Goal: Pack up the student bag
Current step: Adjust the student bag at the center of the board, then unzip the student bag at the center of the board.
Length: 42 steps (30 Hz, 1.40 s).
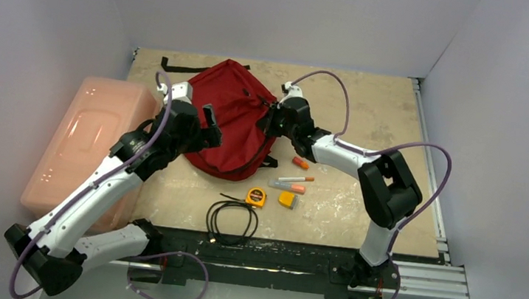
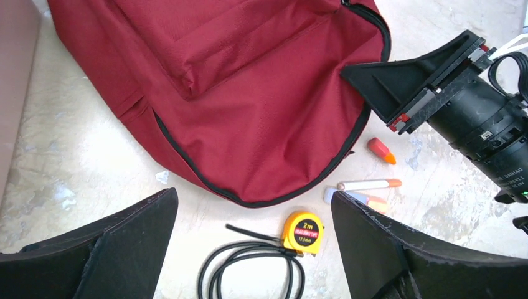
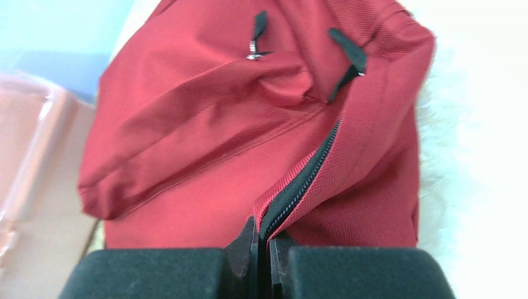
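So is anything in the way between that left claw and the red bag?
Nothing visible. The left gripper hangs open above the near edge of the student bag. The tape measure and black cable lie nearer the arms, off that path. The right gripper is shut on the bag's zipper edge.

The student bag [image 1: 235,120] is made of matt, finely woven red cloth and edged by a black toothed zipper [image 3: 299,182]. The box [image 1: 88,138] is seen as glossy translucent plastic, the tape measure [image 2: 302,232] as shiny plastic, and the surface [image 1: 369,116] as mottled and scuffed.
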{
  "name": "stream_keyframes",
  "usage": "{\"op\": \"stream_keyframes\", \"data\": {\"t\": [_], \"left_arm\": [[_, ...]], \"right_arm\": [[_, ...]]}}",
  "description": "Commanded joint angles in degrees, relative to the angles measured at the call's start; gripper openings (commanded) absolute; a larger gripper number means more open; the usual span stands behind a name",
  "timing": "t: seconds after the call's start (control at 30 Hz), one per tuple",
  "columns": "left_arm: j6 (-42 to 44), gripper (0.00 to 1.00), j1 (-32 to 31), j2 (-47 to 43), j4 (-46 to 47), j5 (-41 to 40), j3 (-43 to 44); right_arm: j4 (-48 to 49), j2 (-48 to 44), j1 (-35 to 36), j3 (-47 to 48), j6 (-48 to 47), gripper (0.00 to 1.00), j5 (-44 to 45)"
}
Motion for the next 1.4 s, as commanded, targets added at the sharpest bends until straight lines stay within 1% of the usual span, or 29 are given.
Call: {"op": "stream_keyframes", "data": {"t": [0.0,0.07,0.13,0.2,0.27,0.3,0.33,0.4,0.43,0.47,0.5,0.53,0.57,0.67,0.77,0.87,1.07,1.2,1.3,1.37], "left_arm": [[2.7,0.94,3.2,4.8,6.2,7.1,2.8],[2.8,0.94,3.4,7.3,7.0,7.6,3.2],[2.7,0.93,4.0,9.3,8.1,7.4,2.6],[3.3,0.91,4.9,10.6,11.0,7.7,1.1],[4.5,0.87,5.8,12.5,15.0,8.2,-0.9],[4.8,0.85,6.3,14.0,16.6,8.1,-1.2],[5.0,0.82,6.7,15.6,18.1,8.1,-1.2],[5.3,0.72,8.1,19.2,19.4,10.8,0.2],[5.7,0.68,8.4,20.7,20.0,12.1,0.9],[5.7,0.67,8.4,22.0,20.2,12.5,1.4],[5.5,0.67,8.4,23.0,20.4,12.5,1.6],[5.2,0.65,8.4,23.6,20.8,12.5,1.2],[4.7,0.63,8.5,24.1,21.1,12.7,0.7],[2.7,0.56,8.5,23.9,24.2,14.3,-3.4],[1.4,0.54,8.5,23.2,26.8,13.8,-7.9],[1.3,0.53,8.5,23.3,28.1,13.5,-11.1],[0.2,0.5,8.5,23.8,30.0,14.1,-14.3],[-0.3,0.48,8.5,23.7,30.6,13.9,-15.5],[-0.5,0.48,8.5,23.7,31.1,13.7,-16.1],[-0.5,0.47,8.5,23.9,31.3,13.6,-16.2]], "right_arm": [[-0.4,0.4,-2.5,5.4,-10.6,0.13,4.8],[-7.9,-0.9,-2.9,6.9,-11.9,0.33,5.6],[-9.9,-3.0,-3.4,7.3,-13.0,0.5,4.8],[-12.2,-4.2,-4.3,9.6,-13.4,0.6,4.4],[-11.8,-3.5,-5.2,12.8,-13.0,0.7,4.3],[-10.8,-2.2,-5.7,14.9,-12.8,0.72,2.7],[-10.3,0.0,-6.2,17.4,-12.8,0.72,0.4],[-11.1,5.6,-6.3,24.2,-13.0,0.71,-1.5],[-10.9,7.9,-6.4,27.0,-12.6,0.71,-3.8],[-9.8,10.1,-6.4,29.3,-12.2,0.7,-5.7],[-9.3,12.2,-6.5,31.7,-11.9,0.68,-7.4],[-9.5,14.3,-6.6,34.4,-12.0,0.63,-9.2],[-9.9,16.0,-6.7,36.5,-12.1,0.62,-9.7],[-9.1,19.6,-6.7,39.9,-12.6,0.56,-12.5],[-11.0,23.4,-6.9,44.0,-13.8,0.54,-16.0],[-10.0,25.3,-6.9,44.4,-14.3,0.53,-17.1],[-11.2,28.1,-6.8,45.5,-14.7,0.46,-18.5],[-12.0,28.8,-6.8,45.4,-15.6,0.34,-19.5],[-12.0,28.0,-6.3,43.9,-16.9,0.23,-18.9],[-12.0,27.4,-5.9,43.2,-17.5,0.2,-18.9]]}}
